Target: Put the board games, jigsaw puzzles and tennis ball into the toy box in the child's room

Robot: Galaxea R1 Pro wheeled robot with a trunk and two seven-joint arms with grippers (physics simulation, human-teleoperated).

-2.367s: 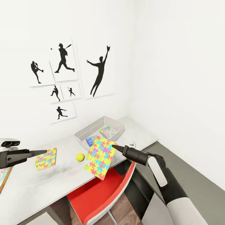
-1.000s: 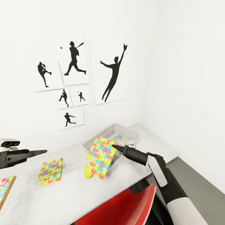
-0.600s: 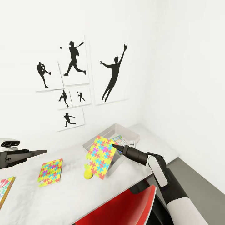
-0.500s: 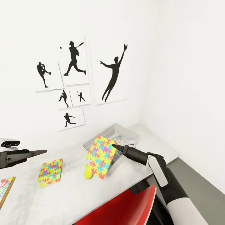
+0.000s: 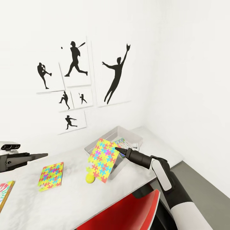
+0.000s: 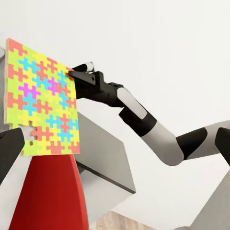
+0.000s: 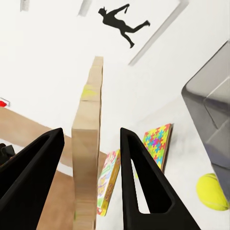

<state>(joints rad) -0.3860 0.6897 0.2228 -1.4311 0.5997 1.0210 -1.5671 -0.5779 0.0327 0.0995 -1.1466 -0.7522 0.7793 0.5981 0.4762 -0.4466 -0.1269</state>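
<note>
Puzzle sheet first: one jigsaw puzzle (image 5: 103, 160) hangs tilted in the air over the light grey surface (image 5: 95, 195), pinched at its upper edge by the right gripper (image 5: 117, 149), whose dark fingers (image 7: 139, 177) stand on either side of the sheet's tan edge in the right wrist view. The lifted puzzle sits just in front of the toy box (image 5: 127, 136), which rests near the corner of the room against the white wall, and a printed game box (image 5: 120, 141) lies inside it. Tucked low beside the raised sheet, the tennis ball (image 5: 90, 178) lies on the surface. Well to the left, the second jigsaw puzzle (image 5: 51, 176) lies flat on the surface, and a bright printed board game (image 5: 5, 192) pokes in at the picture's left border. The left gripper (image 5: 43, 155) hovers above that end of the surface, apart from everything; its fingers stand wide open, holding nothing. Black baseball-player pictures (image 5: 76, 64) hang on the wall above, and a red chair (image 5: 127, 214) is pushed in under the near edge of the surface.
</note>
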